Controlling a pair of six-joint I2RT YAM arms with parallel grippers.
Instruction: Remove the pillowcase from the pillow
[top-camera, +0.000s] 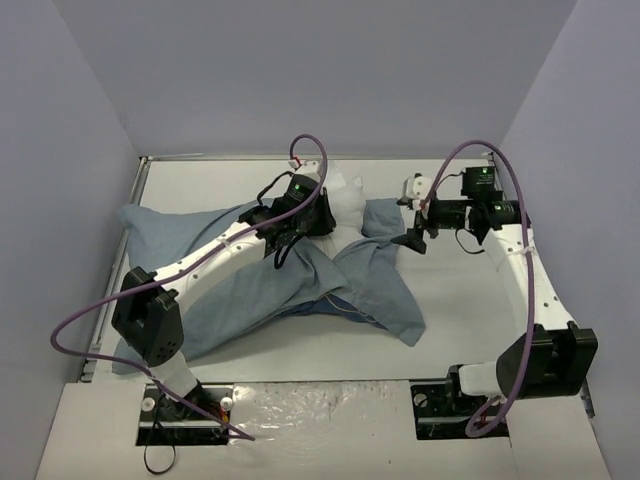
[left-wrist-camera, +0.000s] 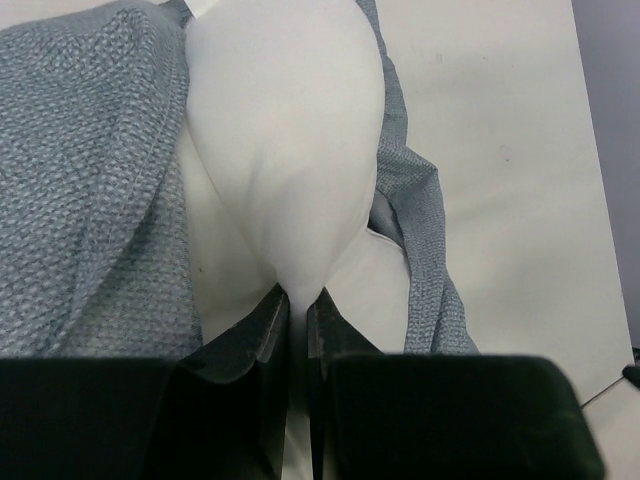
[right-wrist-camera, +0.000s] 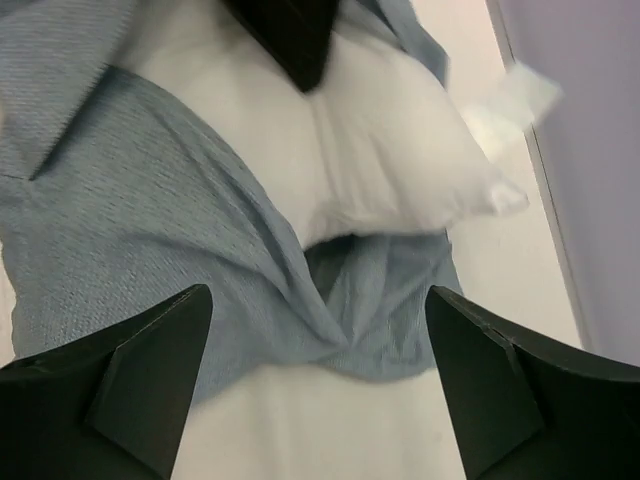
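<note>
The blue pillowcase (top-camera: 280, 285) lies spread across the table's left and middle, grey-blue side up, with a darker fold (top-camera: 345, 303) showing near the front. Out of its far end sticks the white pillow (top-camera: 345, 212), a small tag (top-camera: 354, 183) at its corner. My left gripper (top-camera: 305, 213) is shut on a pinch of the pillow (left-wrist-camera: 285, 180); its black fingers (left-wrist-camera: 262, 330) clamp the white fabric. To the right of the cloth hangs my right gripper (top-camera: 415, 238), open, its fingers (right-wrist-camera: 150, 360) wide apart above a bunched edge of the pillowcase (right-wrist-camera: 390, 300), holding nothing.
A low metal rim (top-camera: 135, 215) runs along the table's left and far edges. Grey walls close in the back and both sides. Purple cables loop over each arm. Bare tabletop (top-camera: 470, 300) lies to the right of the cloth.
</note>
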